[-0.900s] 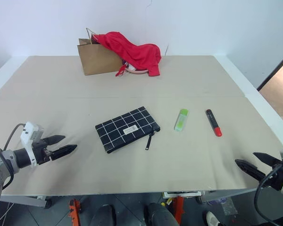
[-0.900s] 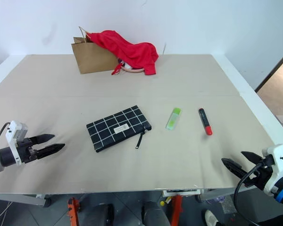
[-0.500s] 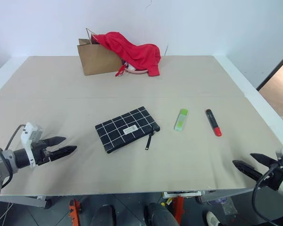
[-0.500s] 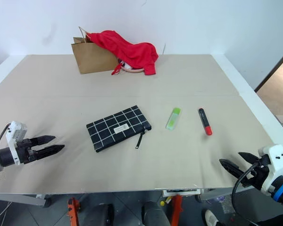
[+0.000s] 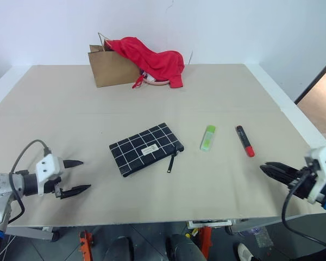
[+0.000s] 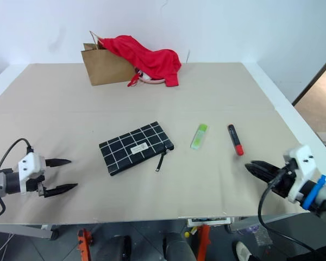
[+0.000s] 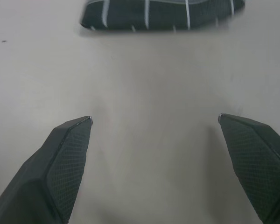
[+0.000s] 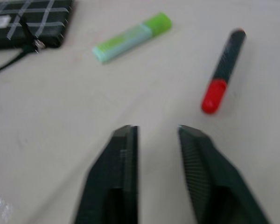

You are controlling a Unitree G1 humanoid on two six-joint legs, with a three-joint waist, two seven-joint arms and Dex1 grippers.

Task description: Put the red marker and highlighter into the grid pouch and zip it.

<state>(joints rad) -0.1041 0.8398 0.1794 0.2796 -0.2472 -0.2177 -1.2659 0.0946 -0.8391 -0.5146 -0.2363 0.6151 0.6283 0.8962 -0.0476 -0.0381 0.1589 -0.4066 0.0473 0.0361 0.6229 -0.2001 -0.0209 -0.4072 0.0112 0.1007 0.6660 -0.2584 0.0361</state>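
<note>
While the left gripper (image 5: 76,177) is hovering wide open near the grid pouch (image 5: 146,148), the right gripper (image 5: 273,170), nearly shut and empty, is nearer the red marker (image 5: 245,141) and highlighter (image 5: 208,137), the marker lying lengthwise away from it, the highlighter mostly crosswise.

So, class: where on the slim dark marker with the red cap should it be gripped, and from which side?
Grip the slim dark marker with the red cap across the middle of its barrel, coming from above. It lies flat on the beige table, apart from the lime-green highlighter, so both long sides are free for the fingers.
</note>
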